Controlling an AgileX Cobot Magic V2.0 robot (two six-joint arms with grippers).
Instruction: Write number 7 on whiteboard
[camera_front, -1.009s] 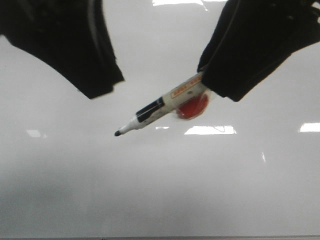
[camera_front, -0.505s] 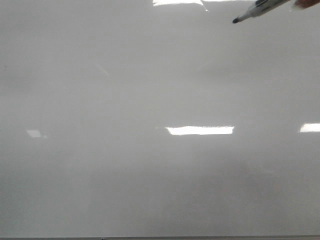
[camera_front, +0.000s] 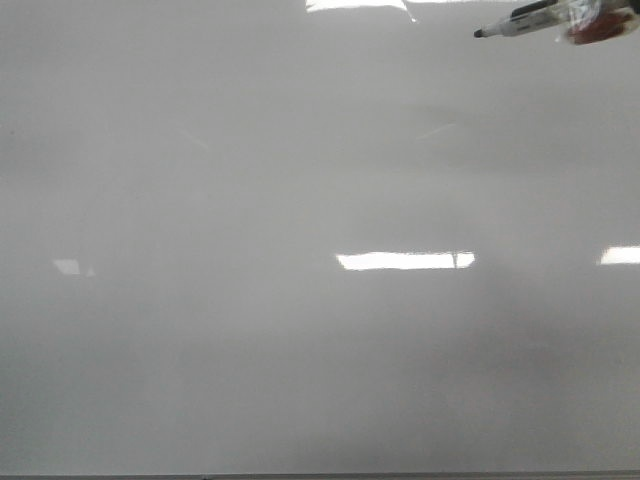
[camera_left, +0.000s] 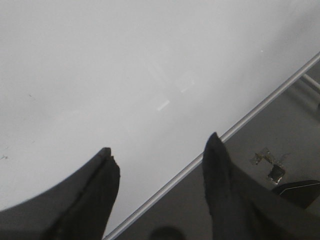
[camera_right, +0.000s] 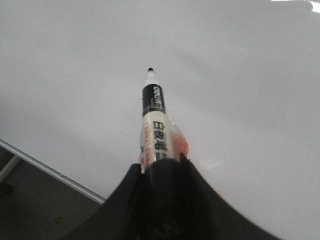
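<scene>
The whiteboard (camera_front: 300, 350) is a glossy pale grey board that fills the front view. No drawn number 7 shows on it. A whiteboard marker (camera_front: 520, 22) with a black tip and an orange-and-white label pokes in at the top right, tip pointing left. My right gripper (camera_right: 162, 162) is shut on the marker (camera_right: 154, 115), whose tip hangs over the board (camera_right: 240, 90). My left gripper (camera_left: 160, 150) is open and empty over the board's edge (camera_left: 235, 131). Neither gripper shows in the front view.
Bright rectangular light reflections (camera_front: 405, 260) lie on the board. Its thin metal frame (camera_right: 50, 172) borders a darker surface (camera_left: 260, 200) beyond the edge, where a small bracket (camera_left: 270, 165) and a dark object (camera_left: 300, 190) sit.
Both arms have pulled back out of the front view. The marker went from the board's middle up to the top right corner, where only its front end shows.
</scene>
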